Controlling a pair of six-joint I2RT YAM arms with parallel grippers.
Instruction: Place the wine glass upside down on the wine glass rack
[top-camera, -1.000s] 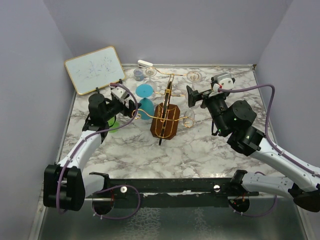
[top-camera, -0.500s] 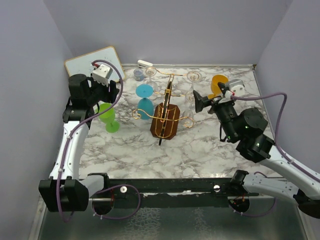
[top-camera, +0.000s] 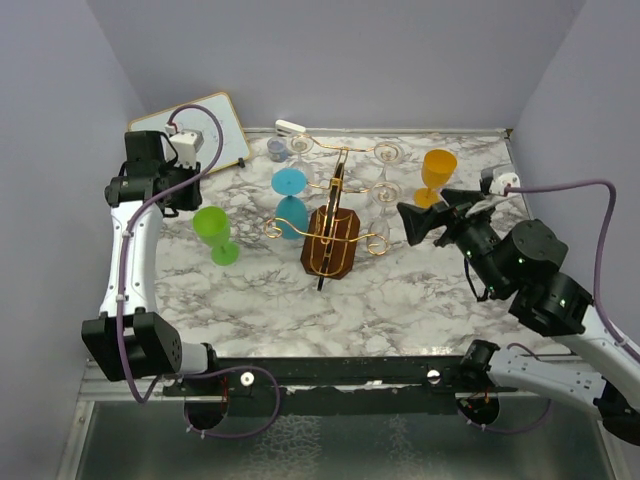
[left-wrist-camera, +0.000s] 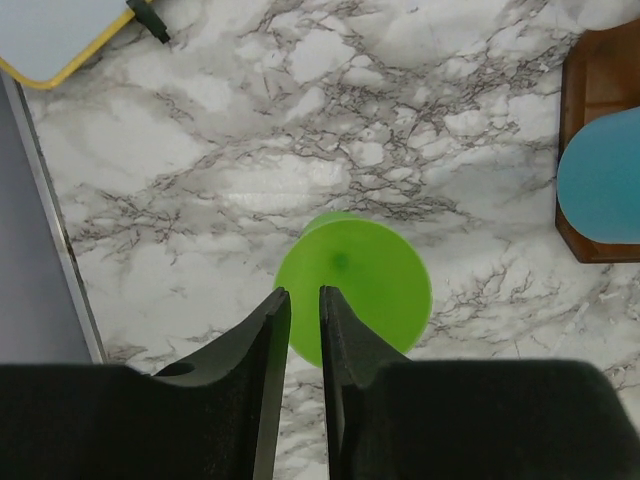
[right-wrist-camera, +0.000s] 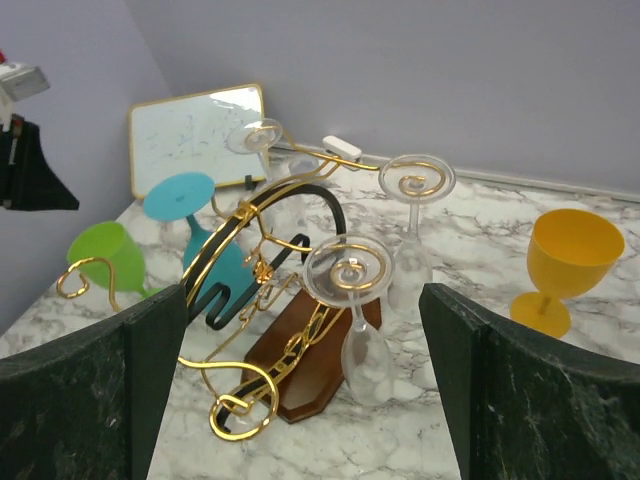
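Observation:
The gold wire wine glass rack (top-camera: 332, 240) stands mid-table on its brown wooden base (right-wrist-camera: 300, 365). A blue wine glass (top-camera: 290, 200) and clear glasses (right-wrist-camera: 352, 300) hang upside down on it. A green wine glass (top-camera: 213, 232) stands upright left of the rack, and an orange one (top-camera: 437, 175) stands upright to its right. My left gripper (top-camera: 172, 192) is raised at the far left. It hovers above the green glass (left-wrist-camera: 350, 290), its jaws (left-wrist-camera: 303, 292) a narrow slit apart and empty. My right gripper (top-camera: 420, 222) is wide open (right-wrist-camera: 305, 300), faces the rack and holds nothing.
A yellow-framed whiteboard (top-camera: 225, 125) leans at the back left corner. Small items, a white clip (top-camera: 290, 127) among them, lie along the back edge. The blue glass (left-wrist-camera: 600, 175) and the rack's base corner (left-wrist-camera: 605, 60) show at the right of the left wrist view.
The left arm lifted and swung back to the far left, away from the rack, its jaws narrowing. The right arm drew back to the right, leaving the orange glass standing free.

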